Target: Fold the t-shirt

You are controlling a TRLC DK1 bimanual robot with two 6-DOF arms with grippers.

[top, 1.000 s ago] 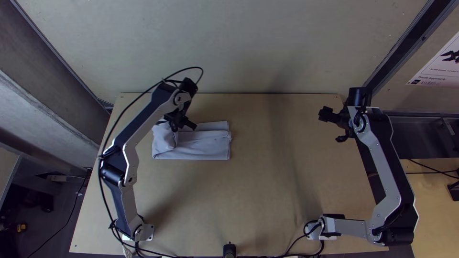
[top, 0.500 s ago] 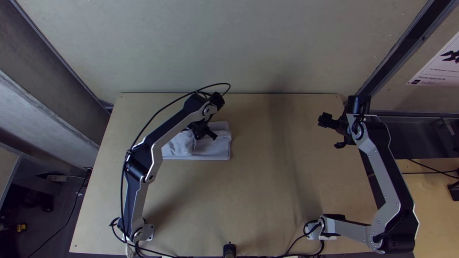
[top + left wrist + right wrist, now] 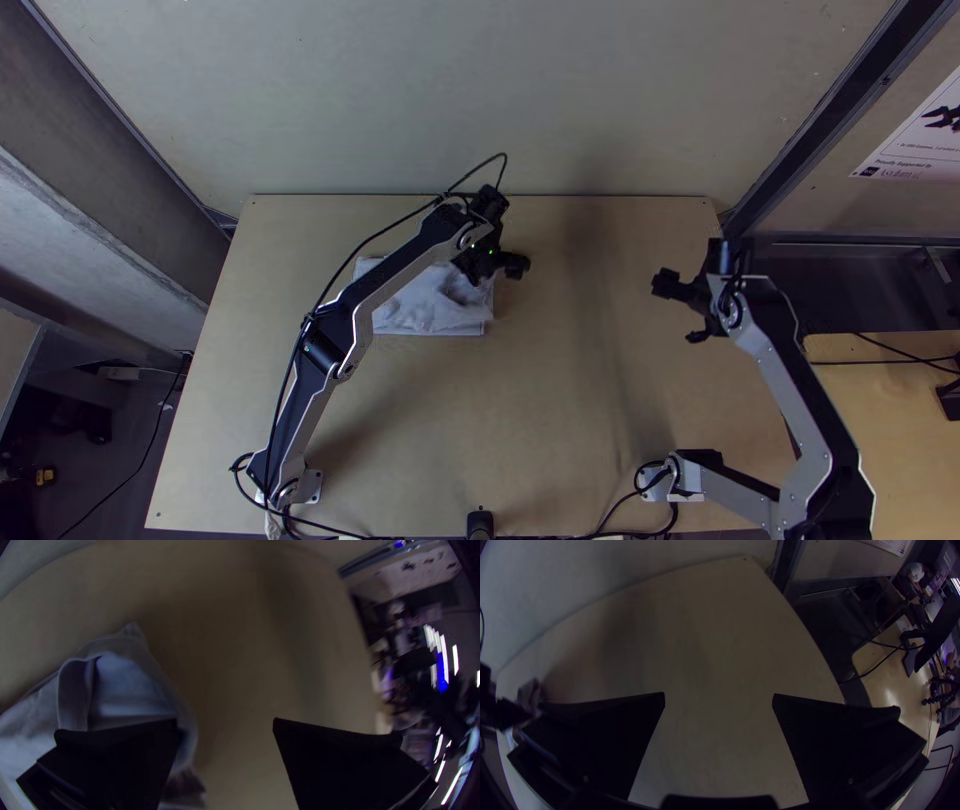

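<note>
You have the t-shirt [image 3: 425,312] left of centre on the tabletop [image 3: 560,430], in a compact, rumpled bundle. Your left gripper [image 3: 497,270] is at its right-hand end, fingers wide apart, holding nothing. Your right gripper [image 3: 673,311], well apart from it, has fingers spread wide, also empty.

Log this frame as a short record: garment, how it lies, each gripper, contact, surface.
garment: light grey-blue t-shirt
lie: compact layered bundle, rumpled on top, lower edge fairly straight in the top view
left gripper: left gripper open, by the bundle's upper right corner in the top view
right gripper: right gripper open, near the table's right edge, away from the garment
contact: left gripper touching cloth or not, cannot tell; right gripper none
surface: light wooden table
</note>
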